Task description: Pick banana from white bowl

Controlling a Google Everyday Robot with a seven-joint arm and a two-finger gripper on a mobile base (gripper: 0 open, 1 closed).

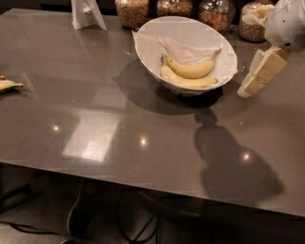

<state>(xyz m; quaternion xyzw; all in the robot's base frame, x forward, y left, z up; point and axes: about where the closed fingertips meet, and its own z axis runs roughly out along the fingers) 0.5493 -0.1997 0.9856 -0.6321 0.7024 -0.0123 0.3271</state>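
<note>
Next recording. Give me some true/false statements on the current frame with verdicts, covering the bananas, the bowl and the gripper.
1. The banana lies inside the white bowl. True.
2. The gripper is reaching into the bowl, over the banana. False: it is outside the bowl, to its right in the camera view, clear of the banana.
3. The bowl holds just one banana. False: a paler banana lies right beside it.
4. Glass jars stand behind the bowl. True.
5. The small banana piece is in the bowl too. False: it lies on the table, at the picture's left edge.
</note>
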